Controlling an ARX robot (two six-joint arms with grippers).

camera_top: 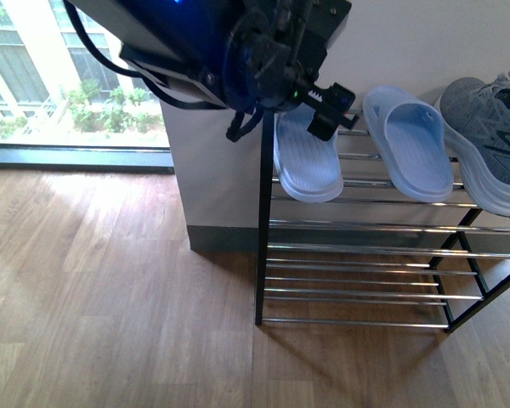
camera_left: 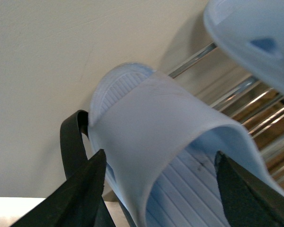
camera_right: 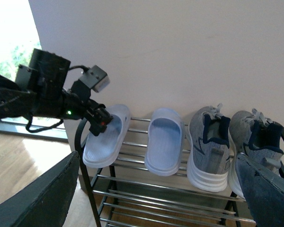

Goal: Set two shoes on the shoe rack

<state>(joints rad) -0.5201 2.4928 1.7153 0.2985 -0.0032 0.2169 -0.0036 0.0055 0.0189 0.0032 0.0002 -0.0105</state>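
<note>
You are looking at one shoe rack (camera_right: 180,191), its top shelf carrying two grey sneakers (camera_right: 207,146) (camera_right: 252,142) at one end and two pale blue slippers (camera_right: 104,137) (camera_right: 164,139) at the other. Two robot arms are in play.

Bright daylight floods from the window (camera_top: 68,93), overexposing it; the left wrist view is blurred close-up.

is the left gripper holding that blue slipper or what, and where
No. The left gripper straddles the strap of the blue slipper on the shoe rack, jaws spread; contact isn't visible.
</note>
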